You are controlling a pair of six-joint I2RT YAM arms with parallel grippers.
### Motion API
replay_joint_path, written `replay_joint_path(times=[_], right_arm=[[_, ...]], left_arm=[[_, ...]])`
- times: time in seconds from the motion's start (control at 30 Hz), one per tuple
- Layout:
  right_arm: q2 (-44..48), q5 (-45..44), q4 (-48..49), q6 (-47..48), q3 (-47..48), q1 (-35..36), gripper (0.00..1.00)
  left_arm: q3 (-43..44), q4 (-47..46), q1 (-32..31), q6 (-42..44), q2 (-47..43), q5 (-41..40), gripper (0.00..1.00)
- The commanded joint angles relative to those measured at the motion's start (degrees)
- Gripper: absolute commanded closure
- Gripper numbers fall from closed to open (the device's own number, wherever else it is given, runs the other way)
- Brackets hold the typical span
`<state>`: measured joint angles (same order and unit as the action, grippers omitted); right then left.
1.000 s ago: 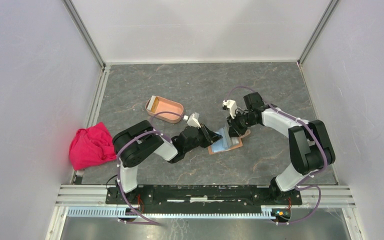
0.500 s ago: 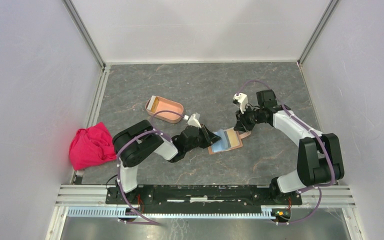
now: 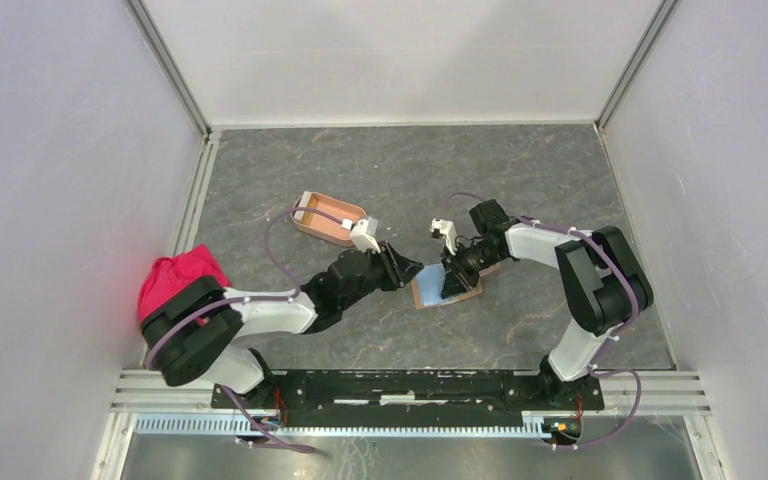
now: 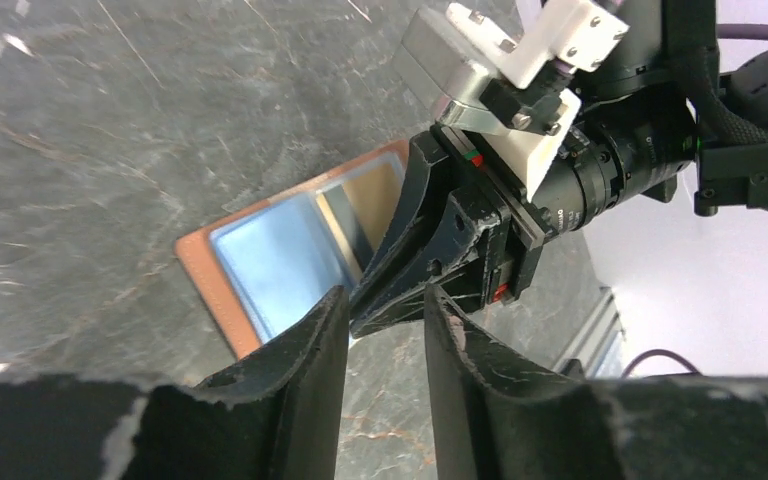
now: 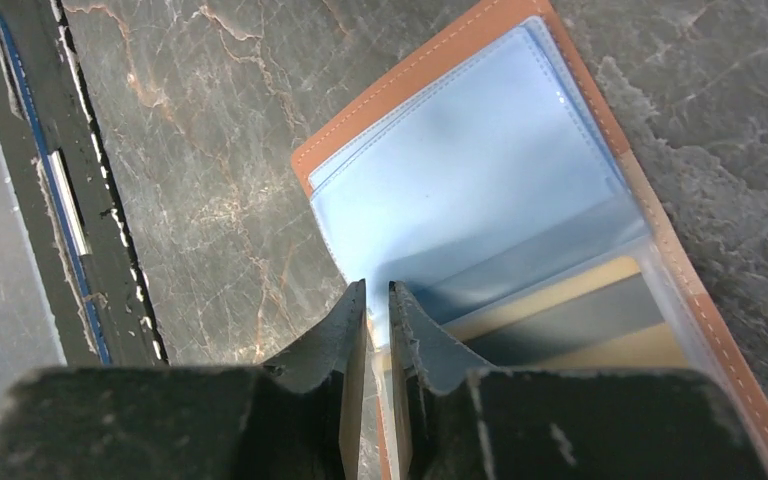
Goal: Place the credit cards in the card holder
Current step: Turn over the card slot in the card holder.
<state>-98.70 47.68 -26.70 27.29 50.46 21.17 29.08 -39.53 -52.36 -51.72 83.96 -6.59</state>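
Dark grey, marbled table (image 3: 540, 180) fills the floor of a white-walled booth, and both arms reach in toward its middle. An open wallet (image 3: 428, 292) lies flat there, brown leather on the outside and clear bluish pockets facing up. Under one clear pocket a tan card (image 5: 545, 296) shows through the plastic (its face is too blurred by the sleeve to read).

The right gripper (image 5: 376, 292) is down at the wallet's edge with its jaws drawn to a thin slit. The rim of the clear pocket sits right at the tips, but whether they actually pinch it I cannot tell.

The left gripper (image 4: 384, 300) sits just left of the wallet, its tips pointing at the right gripper. Its jaws stand a moderate way apart and are closed on nothing.

A tray, salmon-pink and oval with a low rim, rests on the table behind and to the left of the left gripper. It is near the wallet but apart from it. Something pale with an orange band lies at its left end, too small to say whether it is a card.

A crumpled red cloth (image 3: 178, 285) lies at the table's left edge by the wall, well apart from everything else.
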Motion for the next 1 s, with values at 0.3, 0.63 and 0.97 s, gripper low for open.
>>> replay_joint_path(times=[0.3, 0.63, 0.97], right_arm=[[21.36, 2.13, -2.48, 11.83, 0.08, -6.32, 0.74], [22.42, 12.76, -11.86, 25.59, 1.74, -8.69, 0.48], [18.99, 11.17, -13.81, 25.78, 2.56, -9.80, 0.44]], left_arm=[[4.95, 18.62, 8.17, 22.39, -17.97, -0.90, 0.10], [20.29, 35.08, 25.18, 34.54, -13.08, 5.14, 0.00], [38.99, 52.66, 34.25, 42.35, 4.49, -7.17, 0.01]])
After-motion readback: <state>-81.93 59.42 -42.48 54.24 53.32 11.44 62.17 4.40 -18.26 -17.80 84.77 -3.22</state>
